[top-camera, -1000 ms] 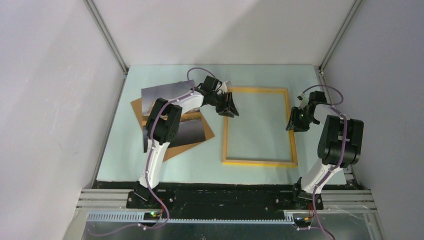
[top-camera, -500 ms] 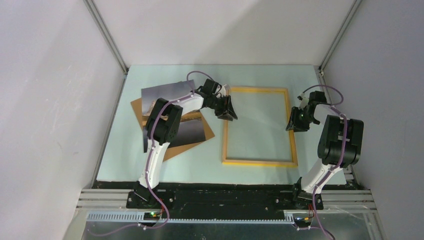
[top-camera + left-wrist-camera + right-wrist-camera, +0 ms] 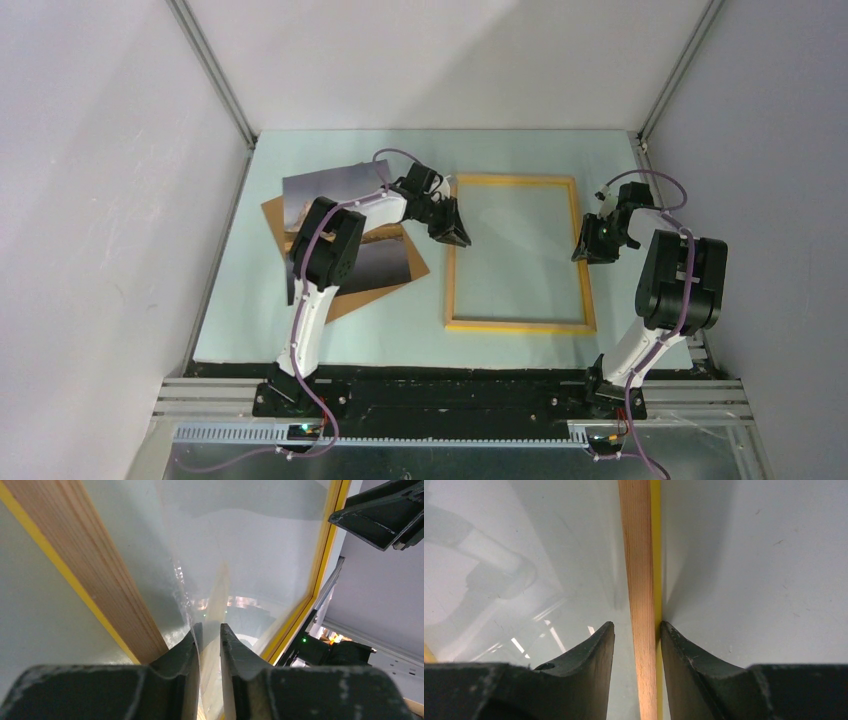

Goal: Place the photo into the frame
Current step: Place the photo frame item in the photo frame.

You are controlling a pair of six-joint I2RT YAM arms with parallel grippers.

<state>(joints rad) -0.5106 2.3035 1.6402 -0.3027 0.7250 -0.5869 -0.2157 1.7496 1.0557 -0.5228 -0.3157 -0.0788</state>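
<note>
Left wrist view: left fingers point(image 3: 180, 655) nearly together at the frame's point(image 3: 95, 565) left rail; whether they pinch anything is unclear. Right fingers point(image 3: 594, 645) spread astride its right rail. Photo point(image 3: 335, 190) lies left of the frame on a brown board point(image 3: 272, 213), arm-hidden partly.

We are looking into a robotics lab cell. Plain white panels point(image 3: 110, 220) are boxing in a pale green tabletop point(image 3: 520, 150) beyond the fingers point(image 3: 455, 232) and on either side of them. Aluminium struts point(image 3: 215, 75) are framing the far corners. Behind the fingers, a cabled left arm point(image 3: 322, 255) and right arm point(image 3: 680, 280) are standing bolted beside a slotted metal rail point(image 3: 450, 432).
</note>
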